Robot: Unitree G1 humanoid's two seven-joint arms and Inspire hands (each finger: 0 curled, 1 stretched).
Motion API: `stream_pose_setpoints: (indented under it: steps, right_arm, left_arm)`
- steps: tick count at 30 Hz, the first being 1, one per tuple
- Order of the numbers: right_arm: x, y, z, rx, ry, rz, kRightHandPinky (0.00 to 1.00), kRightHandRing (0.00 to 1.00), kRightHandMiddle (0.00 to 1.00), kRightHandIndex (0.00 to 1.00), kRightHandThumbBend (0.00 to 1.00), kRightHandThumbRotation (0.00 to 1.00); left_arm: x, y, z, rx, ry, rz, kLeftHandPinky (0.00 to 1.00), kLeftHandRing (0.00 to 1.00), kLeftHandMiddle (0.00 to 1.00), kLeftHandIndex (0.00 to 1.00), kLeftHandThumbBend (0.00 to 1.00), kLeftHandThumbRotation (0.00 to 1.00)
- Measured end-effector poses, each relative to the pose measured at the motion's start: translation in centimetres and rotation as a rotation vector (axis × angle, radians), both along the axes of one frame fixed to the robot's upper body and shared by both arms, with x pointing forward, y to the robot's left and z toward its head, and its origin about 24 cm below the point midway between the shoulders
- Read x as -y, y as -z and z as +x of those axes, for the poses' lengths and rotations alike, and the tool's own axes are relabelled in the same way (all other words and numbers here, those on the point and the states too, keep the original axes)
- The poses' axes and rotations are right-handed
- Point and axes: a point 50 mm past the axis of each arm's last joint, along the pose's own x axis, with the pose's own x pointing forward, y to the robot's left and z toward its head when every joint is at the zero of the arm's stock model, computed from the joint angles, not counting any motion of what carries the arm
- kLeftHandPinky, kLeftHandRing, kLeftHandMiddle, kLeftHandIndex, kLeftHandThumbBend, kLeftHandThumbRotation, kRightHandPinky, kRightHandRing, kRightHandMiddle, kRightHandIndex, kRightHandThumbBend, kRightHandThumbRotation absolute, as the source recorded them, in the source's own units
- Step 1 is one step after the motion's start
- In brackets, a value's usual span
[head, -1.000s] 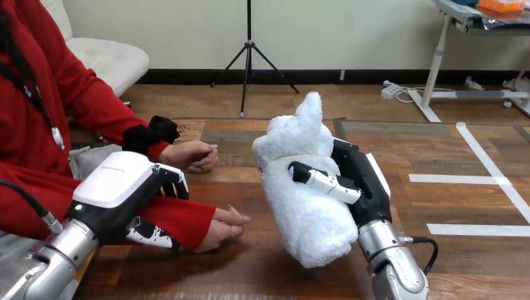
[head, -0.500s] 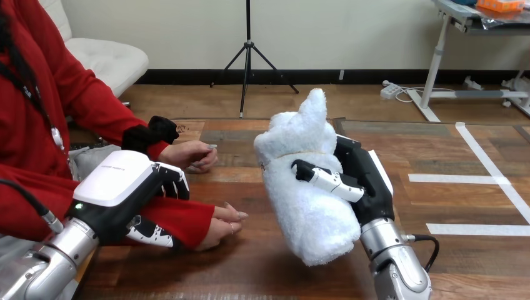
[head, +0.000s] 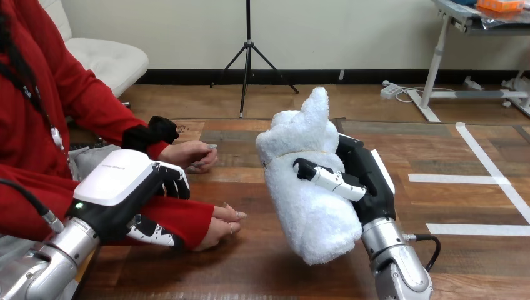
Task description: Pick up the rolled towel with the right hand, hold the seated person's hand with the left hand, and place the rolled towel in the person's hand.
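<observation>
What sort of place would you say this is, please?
Probably a robot care-handover test station: a wooden table, the right hand gripping a rolled towel, and the left hand curled round a seated person's forearm.

rolled towel (head: 307,209) right of person's nearer hand (head: 220,229) | left hand (head: 119,189) round person's forearm (head: 187,219)

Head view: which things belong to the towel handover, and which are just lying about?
Job: rolled towel, gripped by right robot hand; person's near hand; left robot hand round that forearm.
Idle: person's far hand; table.
</observation>
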Motion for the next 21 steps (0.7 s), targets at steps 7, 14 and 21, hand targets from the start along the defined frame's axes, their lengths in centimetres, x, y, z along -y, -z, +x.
stream_pose_setpoints:
  steps: [7,14,21]
  right_arm:
    - [0.03,0.00,-0.01,0.001,0.000,0.001,0.04,0.09,0.17,0.22,0.54,0.00]
    - [0.05,0.00,0.00,0.000,0.003,0.001,0.04,0.09,0.17,0.22,0.54,0.00]
    - [0.04,-0.01,0.02,-0.001,0.005,-0.001,0.04,0.09,0.18,0.22,0.55,0.00]
  left_arm:
    - [0.13,0.00,0.02,0.003,0.002,-0.008,0.39,0.41,0.46,0.48,0.84,0.06]
    - [0.28,-0.07,0.05,0.009,0.005,-0.022,0.39,0.40,0.45,0.47,0.83,0.04]
    - [0.52,-0.26,0.06,0.019,0.018,-0.044,0.38,0.40,0.45,0.47,0.83,0.04]
